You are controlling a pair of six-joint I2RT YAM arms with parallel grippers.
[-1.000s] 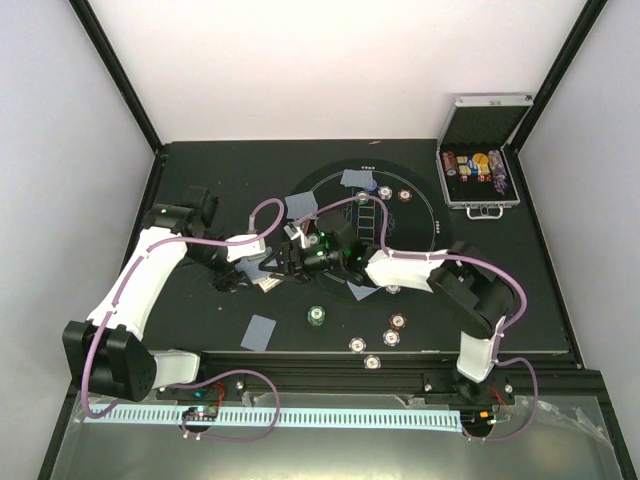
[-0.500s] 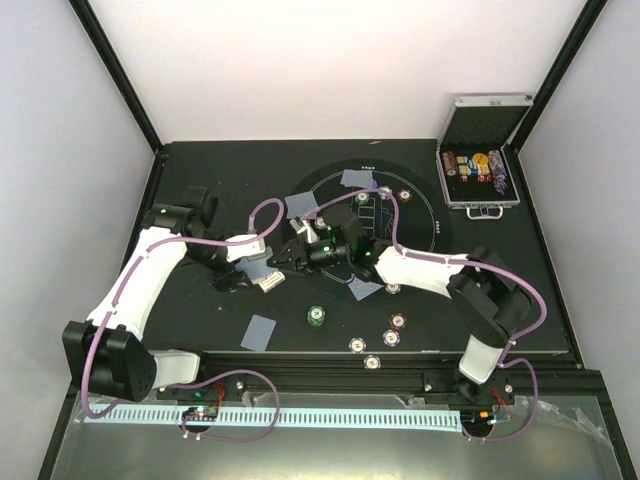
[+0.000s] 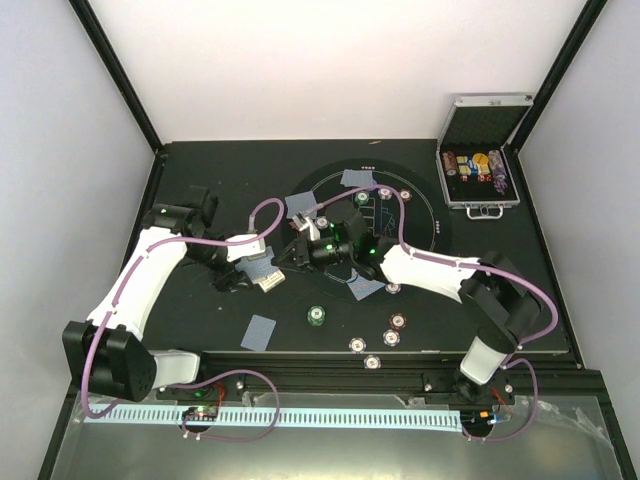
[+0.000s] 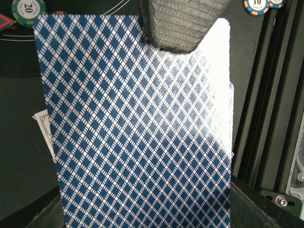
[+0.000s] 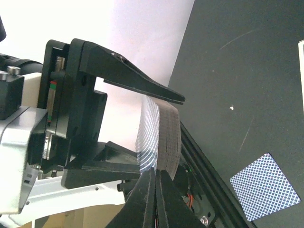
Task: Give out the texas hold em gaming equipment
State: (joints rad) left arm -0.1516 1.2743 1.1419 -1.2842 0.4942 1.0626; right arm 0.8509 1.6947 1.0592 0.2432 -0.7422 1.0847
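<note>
My left gripper [image 3: 258, 273] is shut on a deck of blue-checked playing cards [image 3: 265, 277] at the table's left middle. In the left wrist view the top card [image 4: 137, 128] fills the frame and hides my own fingers. My right gripper [image 3: 281, 261] has reached the deck from the right and is shut on the far edge of the top card [image 5: 147, 137]; one ribbed right finger [image 4: 175, 23] lies on that edge. Single cards [image 3: 259, 332] [image 3: 301, 206] [image 3: 358, 178] and chips lie on the round mat [image 3: 430, 215], and a green chip just off it.
The open silver case [image 3: 482, 165] with chip rolls stands at the back right. More chips [image 3: 398, 321] lie near the front edge. A purple cable [image 3: 262, 210] loops above the left wrist. A loose card [image 5: 266, 187] lies below the deck.
My right arm has drawn back a little to the right, and its jaws have gone from open to shut on the top card's edge. The left arm and deck have stayed still.
</note>
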